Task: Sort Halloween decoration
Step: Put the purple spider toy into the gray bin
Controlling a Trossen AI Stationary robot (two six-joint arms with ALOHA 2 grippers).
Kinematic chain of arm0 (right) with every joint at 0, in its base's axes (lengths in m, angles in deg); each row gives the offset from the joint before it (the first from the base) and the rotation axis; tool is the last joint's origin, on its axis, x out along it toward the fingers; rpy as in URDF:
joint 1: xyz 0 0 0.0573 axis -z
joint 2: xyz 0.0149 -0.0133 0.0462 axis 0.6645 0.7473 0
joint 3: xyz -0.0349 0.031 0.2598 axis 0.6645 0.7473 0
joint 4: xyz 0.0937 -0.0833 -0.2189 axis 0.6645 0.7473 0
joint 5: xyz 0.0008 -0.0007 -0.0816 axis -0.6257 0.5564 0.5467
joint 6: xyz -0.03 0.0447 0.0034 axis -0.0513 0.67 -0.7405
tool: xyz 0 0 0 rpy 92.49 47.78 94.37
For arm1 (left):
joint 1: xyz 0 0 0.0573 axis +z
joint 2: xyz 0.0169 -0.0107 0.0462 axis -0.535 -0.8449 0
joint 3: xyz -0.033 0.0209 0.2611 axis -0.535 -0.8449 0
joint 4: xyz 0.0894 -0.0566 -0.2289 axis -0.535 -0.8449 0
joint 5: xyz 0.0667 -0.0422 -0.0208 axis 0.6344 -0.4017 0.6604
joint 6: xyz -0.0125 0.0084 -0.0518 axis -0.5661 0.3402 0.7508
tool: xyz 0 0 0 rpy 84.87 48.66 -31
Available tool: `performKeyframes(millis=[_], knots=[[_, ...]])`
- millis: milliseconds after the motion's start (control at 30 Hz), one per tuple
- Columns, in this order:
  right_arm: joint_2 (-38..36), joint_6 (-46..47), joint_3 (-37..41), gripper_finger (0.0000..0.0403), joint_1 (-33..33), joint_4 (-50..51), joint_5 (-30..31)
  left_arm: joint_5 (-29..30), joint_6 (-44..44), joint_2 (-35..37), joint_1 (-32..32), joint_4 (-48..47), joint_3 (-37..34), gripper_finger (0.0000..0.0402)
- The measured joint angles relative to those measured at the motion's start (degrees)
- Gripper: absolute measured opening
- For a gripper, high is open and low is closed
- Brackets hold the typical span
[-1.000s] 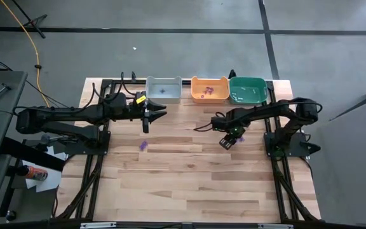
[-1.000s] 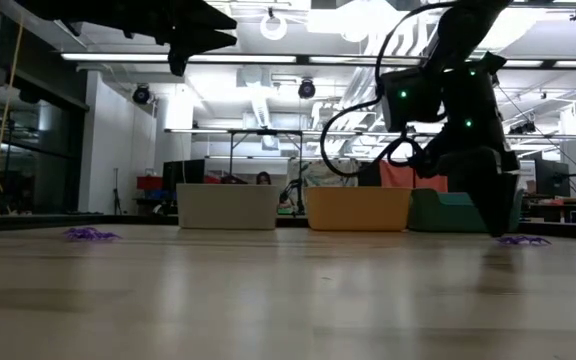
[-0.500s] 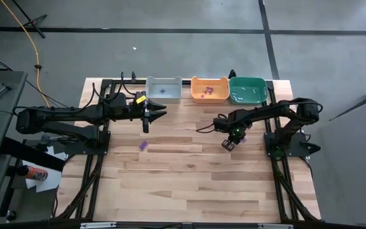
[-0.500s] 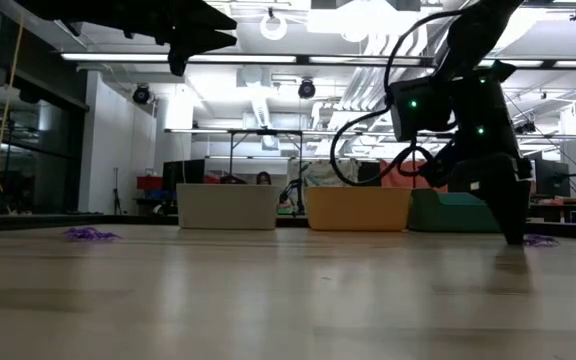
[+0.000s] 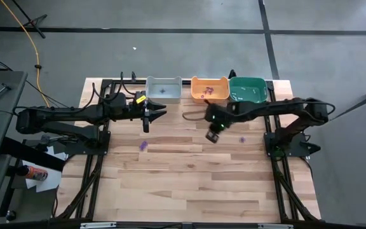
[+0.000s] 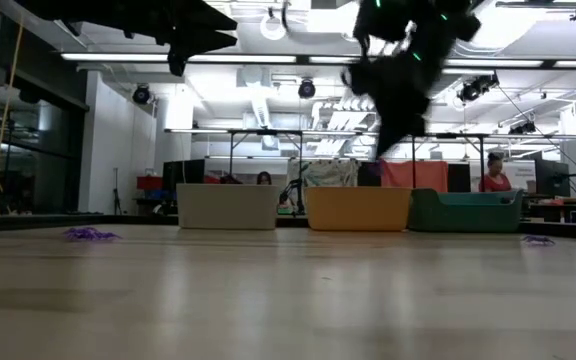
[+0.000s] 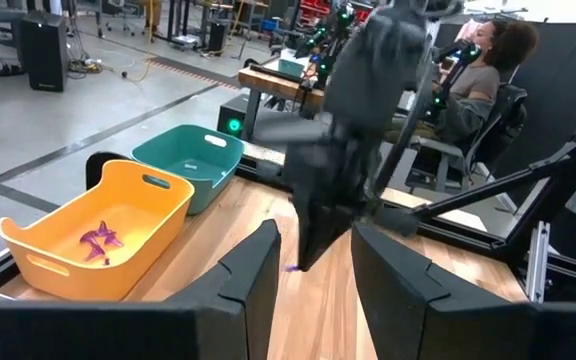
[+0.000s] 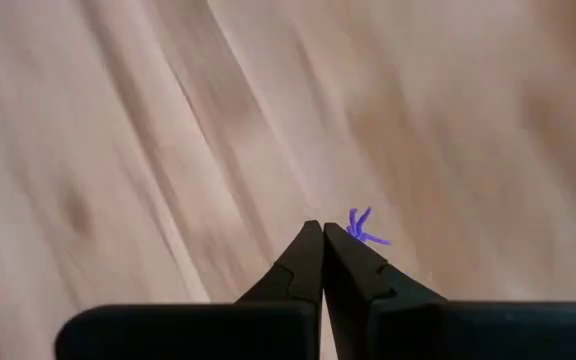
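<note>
- Right gripper [image 5: 212, 136]: your fingers are pinched fully together, raised above the table in front of the orange bin [image 5: 210, 88]; a purple trinket [image 8: 365, 229] shows at the tips.
- Left gripper [image 5: 155, 114]: parted, empty, near the grey bin [image 5: 163, 89].
- Another purple trinket [image 5: 143, 145] lies on the table [image 5: 189, 184].

Tiny purple spider trinkets [image 5: 143, 145] scattered on the wood, others [image 5: 207, 91] in the orange bin [image 5: 196, 83].

Three bins [image 5: 210, 90] side by side along the table's [image 5: 189, 184] far edge
</note>
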State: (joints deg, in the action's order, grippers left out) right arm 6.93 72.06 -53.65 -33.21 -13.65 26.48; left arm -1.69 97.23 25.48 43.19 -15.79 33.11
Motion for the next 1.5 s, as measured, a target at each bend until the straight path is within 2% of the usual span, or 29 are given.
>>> performKeyframes(millis=[133,267,433,567,933,1033,1100,1133,1300,1500], knots=[[-0.5,-8.2,-4.4,0.0,1.3,-12.8,-1.0,0.0,0.0,0.0,0.0,1.7,0.0,0.0115],[-0.6,-15.2,-7.9,0.0,2.5,-25.3,-6.1,0.0,0.0,0.0,0.0,4.6,0.0,0.0115],[-0.6,-18.9,-10.4,0.0,3.2,-36.0,-13.4,0.0,0.0,0.0,0.0,5.9,0.0,0.0115],[-0.6,-19.1,-11.0,0.0,3.2,-37.1,-16.1,0.0,0.0,0.0,0.0,6.0,0.0,0.0115],[-0.6,-19.2,-11.0,0.0,3.2,-36.8,-15.6,0.0,0.0,0.0,0.0,6.0,0.0,0.0115],[0.7,-21.0,-11.0,0.0,3.4,-36.9,-10.1,0.0,1.4,0.0,0.0,6.0,0.0,0.0115],[3.3,-20.0,-11.7,0.0,4.6,-37.0,-5.2,0.0,2.6,0.0,0.0,6.1,0.0,0.0115],[5.1,-18.9,-12.6,0.0,5.9,-36.8,-4.8,0.0,3.0,0.0,0.0,6.2,0.0,0.0115],[16.4,-15.4,-21.9,0.0,12.2,-34.5,-6.9,0.0,4.5,0.0,0.0,7.4,0.0,0.0115],[30.4,-10.6,-36.3,0.0,17.1,-29.8,-7.2,-0.2,7.5,0.1,0.0,13.8,0.0,0.0115]])
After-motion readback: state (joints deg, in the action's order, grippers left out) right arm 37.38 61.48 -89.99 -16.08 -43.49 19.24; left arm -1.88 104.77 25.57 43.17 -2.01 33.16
